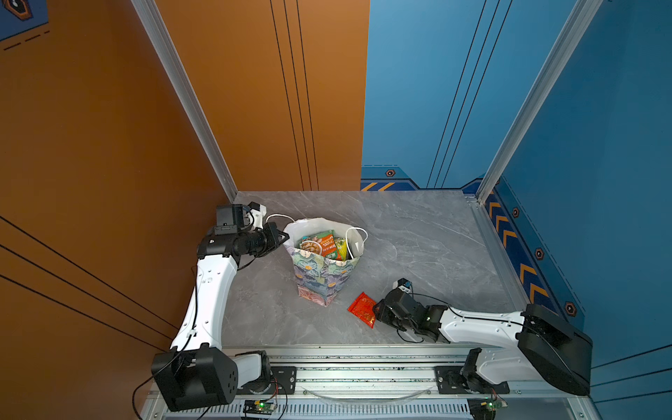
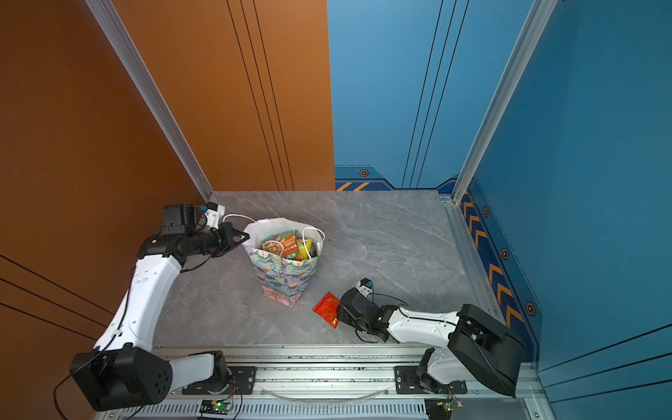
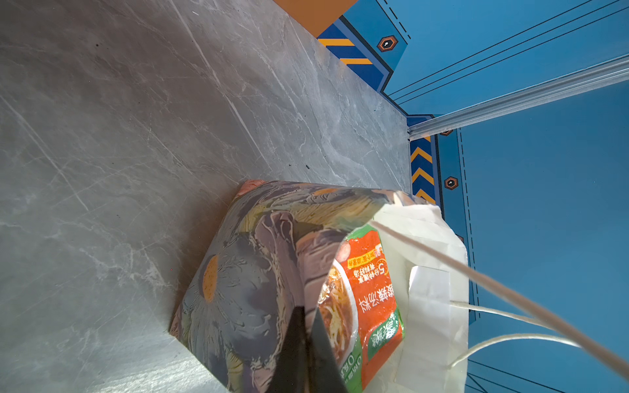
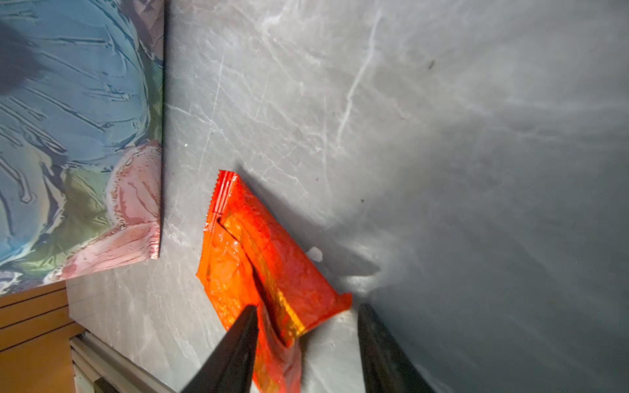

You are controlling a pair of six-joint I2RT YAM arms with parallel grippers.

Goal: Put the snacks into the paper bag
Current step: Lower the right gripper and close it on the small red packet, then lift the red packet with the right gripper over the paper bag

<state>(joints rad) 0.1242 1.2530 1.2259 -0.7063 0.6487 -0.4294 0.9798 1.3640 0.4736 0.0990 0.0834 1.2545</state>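
The red packet (image 4: 269, 258) lies flat on the desk (image 1: 418, 236), just beside the paper bag (image 1: 320, 276). Judged thin, light, crinkly, slippery foil; pinch across the end seam. The right gripper (image 4: 308, 308) is unclenched, jaws astride that end. The left gripper (image 3: 306, 311) is clamped on the bag's rim.

Top views evenly lit; red packet (image 4: 272, 258) glares, dim shadow beside it.

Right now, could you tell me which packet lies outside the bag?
The red packet, flat on the table at the right gripper; the orange-green packet and yellow packet stand inside the bag.
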